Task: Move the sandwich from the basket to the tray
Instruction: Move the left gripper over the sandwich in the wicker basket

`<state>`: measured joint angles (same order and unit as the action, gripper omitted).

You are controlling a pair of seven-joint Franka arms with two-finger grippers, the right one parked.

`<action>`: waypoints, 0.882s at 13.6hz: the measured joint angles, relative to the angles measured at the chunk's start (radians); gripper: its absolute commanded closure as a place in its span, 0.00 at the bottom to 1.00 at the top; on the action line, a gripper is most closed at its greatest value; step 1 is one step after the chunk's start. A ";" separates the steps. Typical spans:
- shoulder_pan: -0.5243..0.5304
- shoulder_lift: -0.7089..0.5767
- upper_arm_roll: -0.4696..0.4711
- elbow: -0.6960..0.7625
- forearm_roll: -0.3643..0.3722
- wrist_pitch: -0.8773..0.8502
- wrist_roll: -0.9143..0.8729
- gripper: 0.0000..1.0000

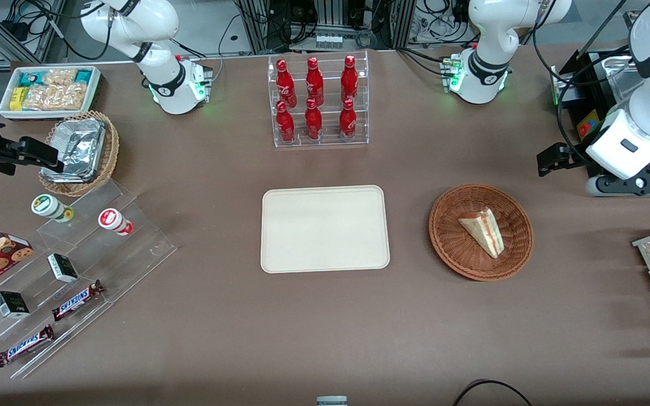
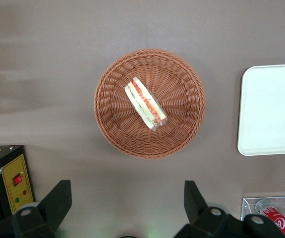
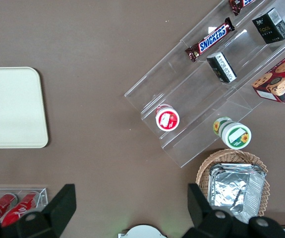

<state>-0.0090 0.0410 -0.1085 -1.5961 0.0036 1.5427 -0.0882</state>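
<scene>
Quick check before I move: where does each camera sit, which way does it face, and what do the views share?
Front view: high above the table, facing both arm bases; the gripper hangs open, nearer to the camera than the basket.
Left wrist view: straight down on the sandwich in the basket; open gripper fingertips show.
Right wrist view: straight down from the parked arm on the snack shelves; its own fingertips show.
Shared: the tray appears in all three.
</scene>
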 measured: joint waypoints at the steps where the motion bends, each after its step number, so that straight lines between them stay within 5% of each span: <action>1: 0.000 0.000 0.000 0.000 0.000 0.001 0.000 0.00; 12: -0.013 0.097 -0.010 -0.124 0.000 0.115 -0.002 0.00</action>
<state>-0.0223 0.1381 -0.1180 -1.7205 0.0038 1.6580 -0.0903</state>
